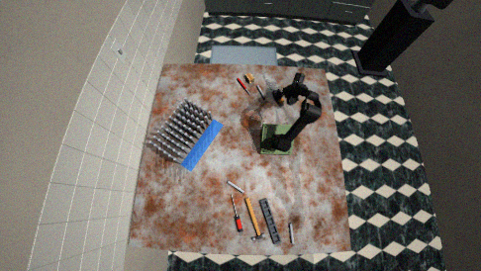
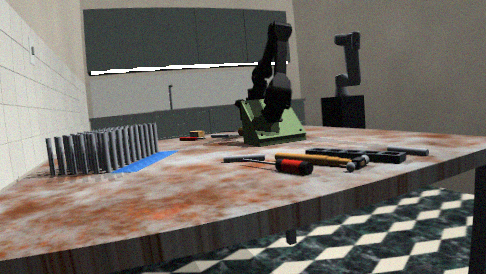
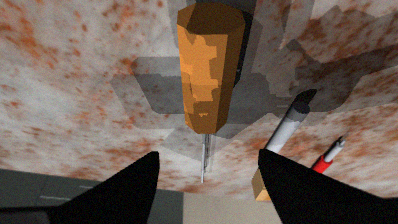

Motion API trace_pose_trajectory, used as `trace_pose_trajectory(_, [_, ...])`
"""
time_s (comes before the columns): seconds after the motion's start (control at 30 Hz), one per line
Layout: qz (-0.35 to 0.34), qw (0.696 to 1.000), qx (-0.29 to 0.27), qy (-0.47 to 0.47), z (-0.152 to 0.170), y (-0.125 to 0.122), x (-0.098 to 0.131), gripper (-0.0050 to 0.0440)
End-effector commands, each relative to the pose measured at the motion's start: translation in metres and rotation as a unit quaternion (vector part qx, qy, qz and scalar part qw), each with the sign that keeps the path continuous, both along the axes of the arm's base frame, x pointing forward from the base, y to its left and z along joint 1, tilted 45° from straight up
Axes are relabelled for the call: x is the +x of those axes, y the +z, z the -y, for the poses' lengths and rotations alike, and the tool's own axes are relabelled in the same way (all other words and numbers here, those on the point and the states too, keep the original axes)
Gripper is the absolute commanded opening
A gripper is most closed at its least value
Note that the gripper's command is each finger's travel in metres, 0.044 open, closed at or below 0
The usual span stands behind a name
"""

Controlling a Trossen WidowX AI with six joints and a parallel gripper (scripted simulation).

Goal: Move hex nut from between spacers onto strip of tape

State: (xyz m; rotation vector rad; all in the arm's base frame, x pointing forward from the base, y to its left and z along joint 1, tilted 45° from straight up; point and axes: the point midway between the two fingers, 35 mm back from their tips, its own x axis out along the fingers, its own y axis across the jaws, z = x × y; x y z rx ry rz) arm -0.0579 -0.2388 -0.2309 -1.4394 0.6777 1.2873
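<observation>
Gripper [image 3: 205,175] half open, empty, above hook pick [image 3: 210,70] lying near table's [image 1: 297,208] far edge. Rust-mottled top; checkered floor [image 1: 386,163]; tiled wall [image 1: 89,148]. Spacers [image 1: 180,130] stand beside blue tape strip [image 1: 203,144]. Hex nut hidden among spacers, cannot tell where.

Arm [image 1: 303,118] bent fwd, gripper [image 3: 206,175] pointing down, jaws half-open, empty.
</observation>
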Motion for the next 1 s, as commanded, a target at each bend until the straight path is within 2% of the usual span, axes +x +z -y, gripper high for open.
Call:
trace_pose_trajectory(0.0, [-0.003,1.000,-0.008,0.003,0.004,-0.002,-0.003,0.0280])
trace_pose_trajectory(0.97, [-0.003,1.000,-0.005,0.003,-0.029,-0.034,-0.002,0.0280])
